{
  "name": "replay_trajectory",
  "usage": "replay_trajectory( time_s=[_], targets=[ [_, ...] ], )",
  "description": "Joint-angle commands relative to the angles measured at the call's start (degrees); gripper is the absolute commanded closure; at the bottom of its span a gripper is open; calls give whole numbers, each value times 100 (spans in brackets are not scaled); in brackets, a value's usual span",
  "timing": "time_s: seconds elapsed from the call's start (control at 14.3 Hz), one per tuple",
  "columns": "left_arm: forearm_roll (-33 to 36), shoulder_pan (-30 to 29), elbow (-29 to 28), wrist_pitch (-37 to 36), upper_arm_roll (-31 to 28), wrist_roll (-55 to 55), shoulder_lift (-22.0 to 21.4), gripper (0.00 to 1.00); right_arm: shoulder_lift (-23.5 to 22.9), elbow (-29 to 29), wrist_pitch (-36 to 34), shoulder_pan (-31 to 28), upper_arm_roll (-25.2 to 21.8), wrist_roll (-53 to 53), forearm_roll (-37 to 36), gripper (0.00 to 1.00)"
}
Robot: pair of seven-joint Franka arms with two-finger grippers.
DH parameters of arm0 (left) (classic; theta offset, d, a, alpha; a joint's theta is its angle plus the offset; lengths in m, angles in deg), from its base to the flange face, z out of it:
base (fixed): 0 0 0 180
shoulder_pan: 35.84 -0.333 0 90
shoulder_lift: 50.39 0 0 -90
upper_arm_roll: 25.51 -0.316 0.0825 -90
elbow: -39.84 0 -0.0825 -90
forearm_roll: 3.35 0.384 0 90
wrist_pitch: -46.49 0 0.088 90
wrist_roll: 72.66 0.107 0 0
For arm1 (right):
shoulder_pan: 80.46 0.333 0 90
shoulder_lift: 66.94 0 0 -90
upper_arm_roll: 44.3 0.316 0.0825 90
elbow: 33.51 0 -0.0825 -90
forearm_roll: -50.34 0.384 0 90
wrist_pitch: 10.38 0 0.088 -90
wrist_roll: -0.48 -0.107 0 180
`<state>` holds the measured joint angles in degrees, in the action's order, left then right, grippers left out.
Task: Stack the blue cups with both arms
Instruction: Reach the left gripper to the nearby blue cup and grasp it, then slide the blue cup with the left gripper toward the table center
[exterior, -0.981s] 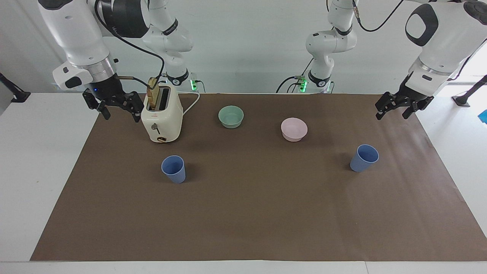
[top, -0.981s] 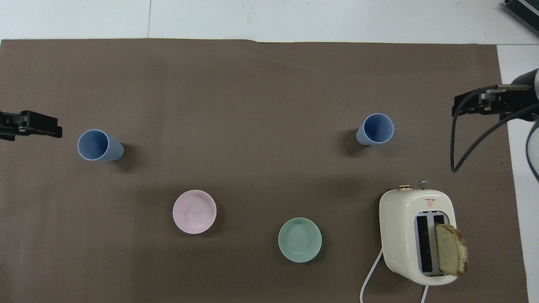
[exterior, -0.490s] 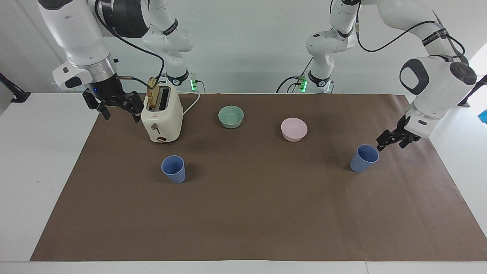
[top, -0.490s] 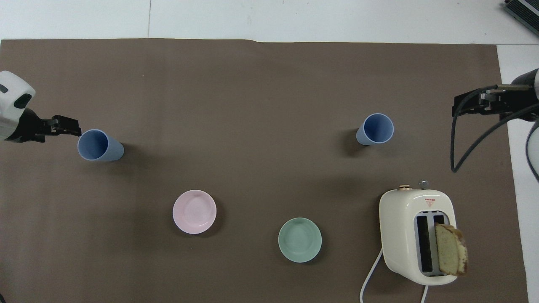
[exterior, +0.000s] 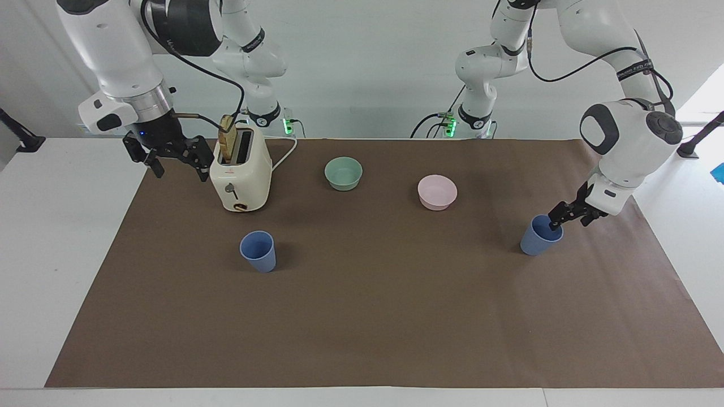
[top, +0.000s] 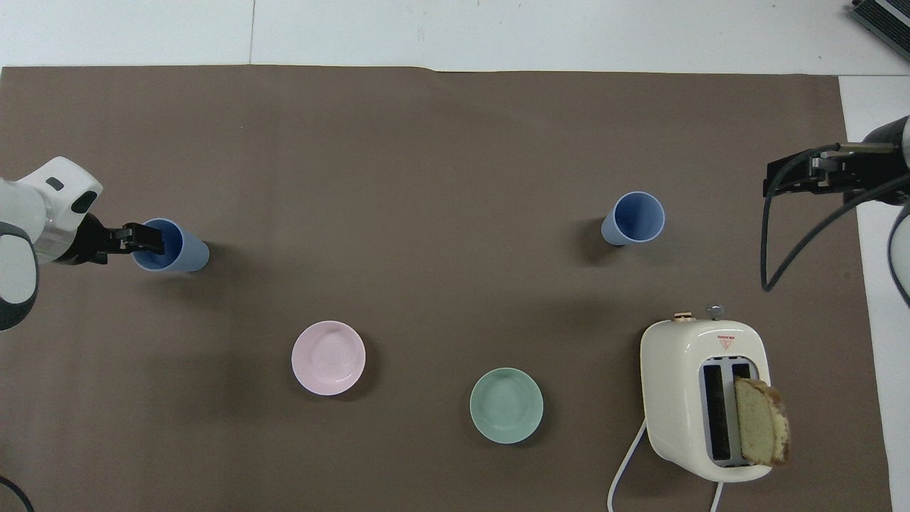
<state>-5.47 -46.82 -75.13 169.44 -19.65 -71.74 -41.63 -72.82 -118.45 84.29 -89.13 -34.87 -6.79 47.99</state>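
Your inventory, robots' end outward:
- Right gripper: waits beside the cream toaster, fingers apart, nothing held.
- Mint-green bowl, pink bowl: untouched.
- Left gripper: at the rim of one matte blue tapered cup; open, not gripping it.
- Second blue cup: well apart toward the right arm's end.
- Stacking: not yet begun.

A robot lab: white arms, bare walls, paper-covered table.
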Motion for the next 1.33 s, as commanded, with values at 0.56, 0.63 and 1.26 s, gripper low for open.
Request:
replay_trajectory(
  time_s=[0.56,0.63,1.26],
  targets=[
    [19,43,237,19,29,-92,82,100,87,-67,8,-82,33,165,121,0],
    [-51,43,290,-69,30,-92,65,100,87,-67,8,-82,33,165,129,0],
    [-368,525,1284,-1186,1004,-2453,-76,100,87,-76,8,-82,33,165,130,0]
  ],
)
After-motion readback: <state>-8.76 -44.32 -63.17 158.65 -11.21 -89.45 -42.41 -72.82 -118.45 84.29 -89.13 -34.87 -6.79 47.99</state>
